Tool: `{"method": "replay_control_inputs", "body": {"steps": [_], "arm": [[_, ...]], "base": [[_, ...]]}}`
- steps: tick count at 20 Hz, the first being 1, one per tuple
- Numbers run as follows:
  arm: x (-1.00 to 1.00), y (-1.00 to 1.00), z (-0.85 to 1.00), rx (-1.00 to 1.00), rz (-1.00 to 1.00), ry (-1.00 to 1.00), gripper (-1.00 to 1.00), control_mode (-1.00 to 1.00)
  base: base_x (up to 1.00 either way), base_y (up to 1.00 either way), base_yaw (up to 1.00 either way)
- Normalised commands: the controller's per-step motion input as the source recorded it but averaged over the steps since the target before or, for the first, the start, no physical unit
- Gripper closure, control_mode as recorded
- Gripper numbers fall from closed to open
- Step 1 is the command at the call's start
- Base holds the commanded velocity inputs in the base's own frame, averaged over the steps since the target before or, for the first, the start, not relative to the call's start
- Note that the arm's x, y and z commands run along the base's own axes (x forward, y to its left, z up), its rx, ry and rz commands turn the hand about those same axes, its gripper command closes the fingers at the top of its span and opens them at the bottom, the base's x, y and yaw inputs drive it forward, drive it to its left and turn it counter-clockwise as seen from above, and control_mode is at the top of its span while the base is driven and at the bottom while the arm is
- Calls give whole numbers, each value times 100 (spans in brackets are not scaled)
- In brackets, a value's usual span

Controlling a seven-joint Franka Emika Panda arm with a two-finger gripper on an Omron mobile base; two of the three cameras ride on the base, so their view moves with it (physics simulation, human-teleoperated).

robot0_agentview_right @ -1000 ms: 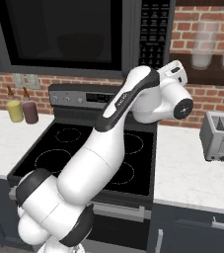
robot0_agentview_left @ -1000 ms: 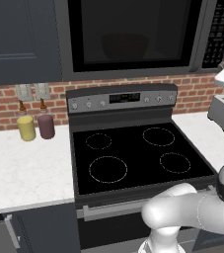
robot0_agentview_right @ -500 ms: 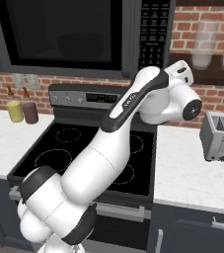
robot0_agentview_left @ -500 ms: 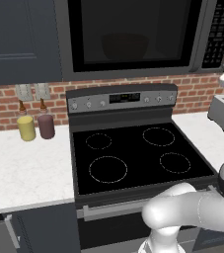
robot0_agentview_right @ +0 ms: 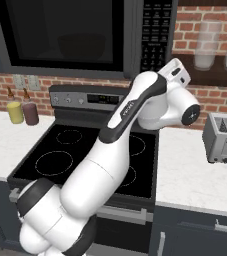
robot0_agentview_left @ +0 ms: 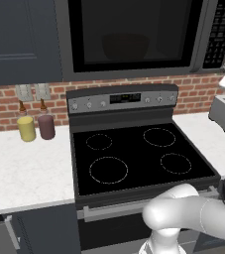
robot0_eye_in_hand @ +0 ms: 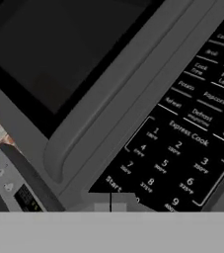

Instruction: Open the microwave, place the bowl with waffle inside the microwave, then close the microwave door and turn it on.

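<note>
The microwave (robot0_agentview_left: 134, 37) hangs above the stove with the microwave door (robot0_agentview_right: 60, 35) closed. Behind the dark window the bowl (robot0_agentview_left: 125, 45) shows dimly, also as the bowl (robot0_agentview_right: 81, 45); the waffle is hidden. My gripper (robot0_eye_in_hand: 110, 201) is shut with nothing in it. Its tips are pressed together just below the Start key, at the lower left corner of the keypad (robot0_eye_in_hand: 182, 148). The curved bar handle (robot0_eye_in_hand: 108, 99) runs diagonally beside the keypad. From the right base view my hand (robot0_agentview_right: 176, 71) sits in front of the lower end of the keypad strip (robot0_agentview_right: 154, 30).
A black glass stove (robot0_agentview_left: 134, 158) lies below the microwave. A yellow bottle (robot0_agentview_left: 26, 128) and a dark red one (robot0_agentview_left: 46, 126) stand on the left counter. A silver toaster (robot0_agentview_right: 224, 137) is on the right counter. Glass jars (robot0_agentview_right: 207, 45) stand on a shelf at the upper right.
The hand has shifted slightly beside the keypad, first right, then back a little to the left. The door stays closed and the bowl has not moved.
</note>
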Motion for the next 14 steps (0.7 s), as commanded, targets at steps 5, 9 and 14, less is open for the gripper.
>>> {"method": "replay_control_inputs", "body": {"steps": [5,9,14], "arm": [[21,17,-10,-16,0,0,100,-100],[11,-11,0,-1,-1,0,100,-100],[19,-7,0,-4,-3,0,100,-100]], "base": [[0,0,0],[0,0,0],[0,0,0]]}}
